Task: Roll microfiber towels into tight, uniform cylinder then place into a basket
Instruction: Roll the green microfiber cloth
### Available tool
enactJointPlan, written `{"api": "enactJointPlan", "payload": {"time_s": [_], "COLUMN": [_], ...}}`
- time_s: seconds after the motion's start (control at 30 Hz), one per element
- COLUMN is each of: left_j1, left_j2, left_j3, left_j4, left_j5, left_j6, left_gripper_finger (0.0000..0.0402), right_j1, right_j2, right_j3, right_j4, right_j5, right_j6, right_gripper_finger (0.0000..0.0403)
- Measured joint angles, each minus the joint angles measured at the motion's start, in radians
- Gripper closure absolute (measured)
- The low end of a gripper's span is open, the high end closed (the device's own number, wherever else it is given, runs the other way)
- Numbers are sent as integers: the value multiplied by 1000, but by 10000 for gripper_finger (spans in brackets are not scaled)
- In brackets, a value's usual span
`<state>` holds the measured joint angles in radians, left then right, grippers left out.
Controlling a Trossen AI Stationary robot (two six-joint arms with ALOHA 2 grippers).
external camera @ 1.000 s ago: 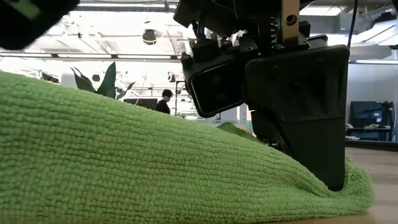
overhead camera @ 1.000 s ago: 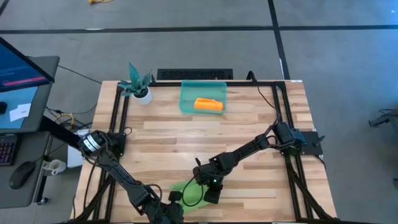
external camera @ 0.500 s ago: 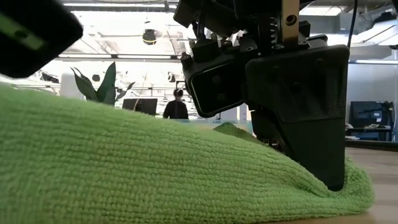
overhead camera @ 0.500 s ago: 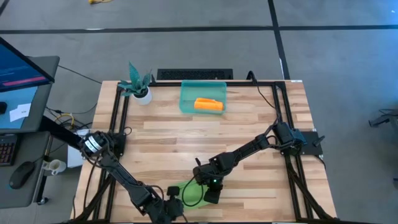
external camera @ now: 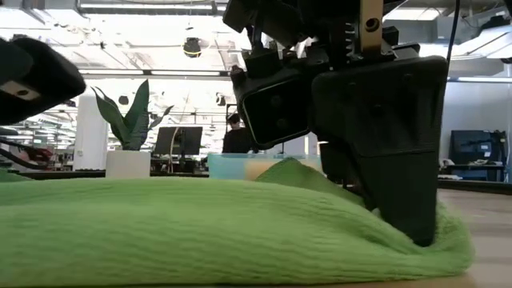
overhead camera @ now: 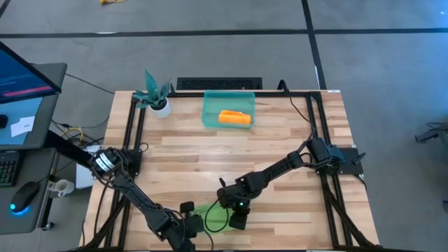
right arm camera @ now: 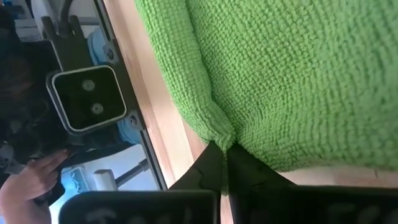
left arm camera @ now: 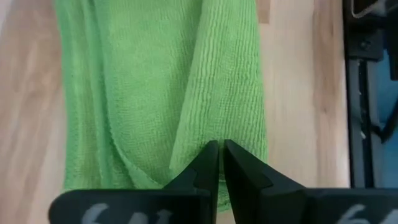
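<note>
A lime green microfiber towel [overhead camera: 214, 215] lies bunched in a low, long heap at the table's near edge, filling the low view [external camera: 200, 228]. My left gripper [left arm camera: 221, 149] is at its left end [overhead camera: 187, 210], shut on it. My right gripper [right arm camera: 222, 148] is at its right end [overhead camera: 236, 221], also shut on it. An orange towel [overhead camera: 234, 117], rolled up, lies inside the teal basket [overhead camera: 210, 112] at the far side. My left gripper pinches a raised fold of the green towel [left arm camera: 208, 134] between its fingertips, slanting down onto it. The towel lies on the table, slack. My right gripper pinches the towel's rim [right arm camera: 217, 127] between its two fingertips, where the cloth puckers. Its fingers [external camera: 404, 216] slant down onto the right end, which rests on the table.
A small white pot with a teal plant [overhead camera: 158, 103] stands at the far left corner. A black bar [overhead camera: 218, 84] lies behind the basket. Black frame rails [overhead camera: 136, 133] run along both sides. Bare wood [overhead camera: 231, 154] spreads between basket and towel.
My left gripper has come down toward the towel's left end and tipped more steeply. The towel's left part, which stood high in the low view, has sunk to a low, flat heap. Its right end under my right gripper has stayed put.
</note>
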<state>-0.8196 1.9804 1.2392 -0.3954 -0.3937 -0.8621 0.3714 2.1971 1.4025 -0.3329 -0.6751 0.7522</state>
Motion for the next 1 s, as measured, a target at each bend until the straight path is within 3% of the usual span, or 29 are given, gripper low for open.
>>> {"api": "enactJointPlan", "payload": {"time_s": [0.3, 0.73, 1.0], "left_j1": [-5, -5, -5], "left_j2": [0, 0, 0], "left_j3": [0, 0, 0], "left_j4": [0, -28, -83], "left_j5": [50, 75, 71], "left_j6": [-25, 7, -7], "left_gripper_finger": [386, 386, 386], "right_j1": [1, -5, -23], "right_j2": [0, -1, -48], "right_j3": [0, 2, -3], "right_j4": [28, 38, 7], "right_j5": [62, 49, 109], "right_j6": [41, 29, 11], "right_gripper_finger": [352, 275, 270]}}
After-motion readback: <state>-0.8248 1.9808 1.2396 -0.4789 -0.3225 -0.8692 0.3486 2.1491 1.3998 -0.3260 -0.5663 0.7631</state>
